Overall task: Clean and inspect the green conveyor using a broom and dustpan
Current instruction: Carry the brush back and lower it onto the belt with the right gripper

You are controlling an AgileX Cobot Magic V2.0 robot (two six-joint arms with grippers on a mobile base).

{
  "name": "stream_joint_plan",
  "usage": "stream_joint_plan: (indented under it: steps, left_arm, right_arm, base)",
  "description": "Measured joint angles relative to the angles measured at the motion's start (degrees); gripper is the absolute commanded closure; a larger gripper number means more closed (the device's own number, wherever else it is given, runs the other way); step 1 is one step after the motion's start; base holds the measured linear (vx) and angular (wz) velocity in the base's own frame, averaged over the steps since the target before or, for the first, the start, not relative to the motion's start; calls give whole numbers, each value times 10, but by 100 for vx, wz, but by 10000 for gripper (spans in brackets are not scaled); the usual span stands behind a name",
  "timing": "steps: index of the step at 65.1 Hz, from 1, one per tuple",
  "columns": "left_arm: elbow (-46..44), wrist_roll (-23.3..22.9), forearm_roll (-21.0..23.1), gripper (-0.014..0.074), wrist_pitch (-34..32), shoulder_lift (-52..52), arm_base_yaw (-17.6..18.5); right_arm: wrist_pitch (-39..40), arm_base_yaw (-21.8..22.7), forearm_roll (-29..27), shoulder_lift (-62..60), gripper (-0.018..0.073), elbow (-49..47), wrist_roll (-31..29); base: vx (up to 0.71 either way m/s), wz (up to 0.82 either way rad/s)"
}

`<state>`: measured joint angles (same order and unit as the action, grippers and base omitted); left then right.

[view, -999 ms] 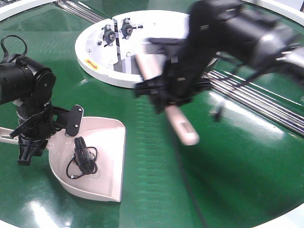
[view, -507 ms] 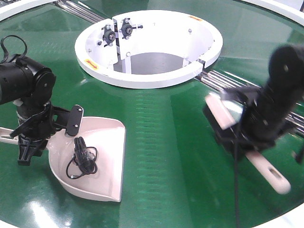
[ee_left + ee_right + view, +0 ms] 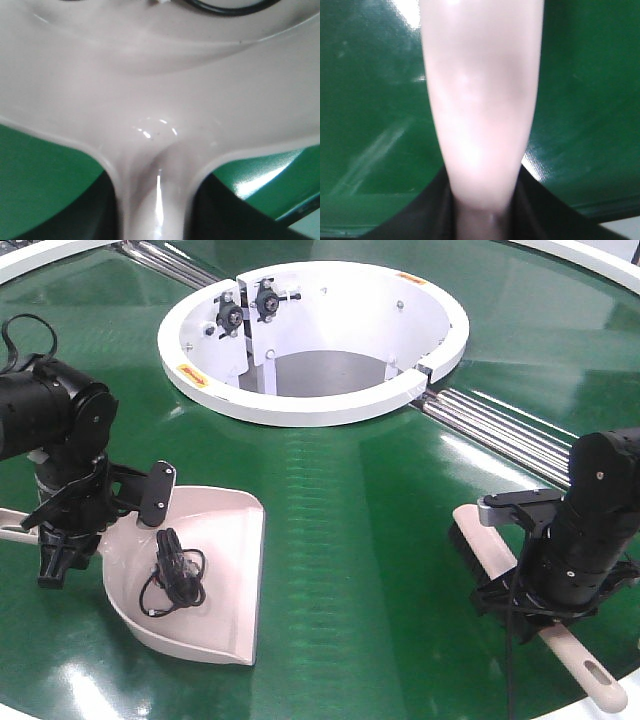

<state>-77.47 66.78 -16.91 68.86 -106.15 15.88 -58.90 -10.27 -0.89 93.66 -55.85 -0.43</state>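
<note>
Your front view's bright and sharp, overhead lights leaving white glare patches on the green conveyor (image 3: 340,540) along the near edge. Left wrist view's soft, the dustpan (image 3: 160,95) is too close to focus, tiny highlights on it. Right wrist is blurrier, the broom (image 3: 480,100) washed out.

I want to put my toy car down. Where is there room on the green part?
The widest bare stretch of green belt lies between the dustpan and the broom, in front of the white ring. It is crowded on the left at the dustpan and left gripper, and on the right at the broom and right gripper.
</note>
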Motion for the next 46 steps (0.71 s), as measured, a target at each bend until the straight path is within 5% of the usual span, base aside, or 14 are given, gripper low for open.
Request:
stream_joint_plan:
  steps: [46]
  left_arm:
    - [0,0,0,603,0,0,0]
  right_arm:
    - [-15,0,0,0,452,0,0]
  base:
    - [0,0]
